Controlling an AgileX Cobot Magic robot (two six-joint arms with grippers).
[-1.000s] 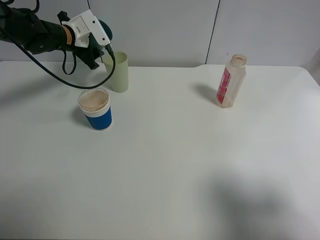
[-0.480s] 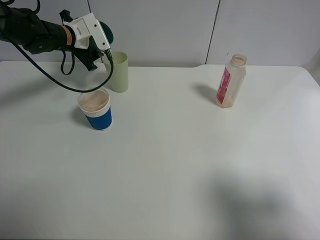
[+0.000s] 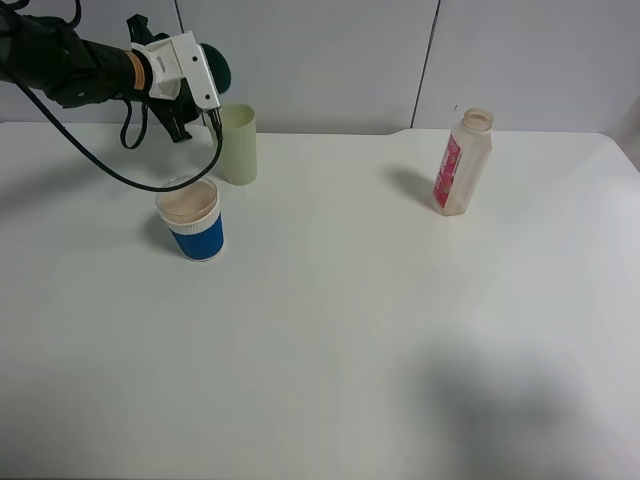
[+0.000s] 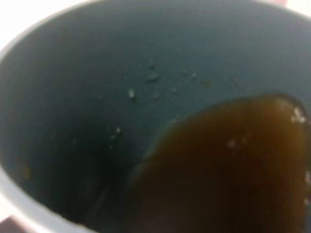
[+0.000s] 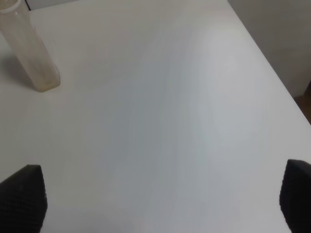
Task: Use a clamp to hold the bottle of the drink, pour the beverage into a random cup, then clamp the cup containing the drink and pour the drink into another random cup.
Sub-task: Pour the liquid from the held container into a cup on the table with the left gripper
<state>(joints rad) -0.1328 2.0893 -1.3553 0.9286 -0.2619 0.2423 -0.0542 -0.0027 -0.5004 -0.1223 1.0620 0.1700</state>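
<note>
Left clamp grips the tipped teal cup at 10 o'clock — brown drink inside; right fingers are apart; the bottle stands at 2 o'clock on the surface.

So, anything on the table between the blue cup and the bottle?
No, bare table between blue cup and bottle, per the exterior high view.

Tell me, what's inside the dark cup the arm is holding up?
Brown drink pooled against one side of the cup, and droplets on its bare teal wall. Whatever lies under the drink is covered.
</note>
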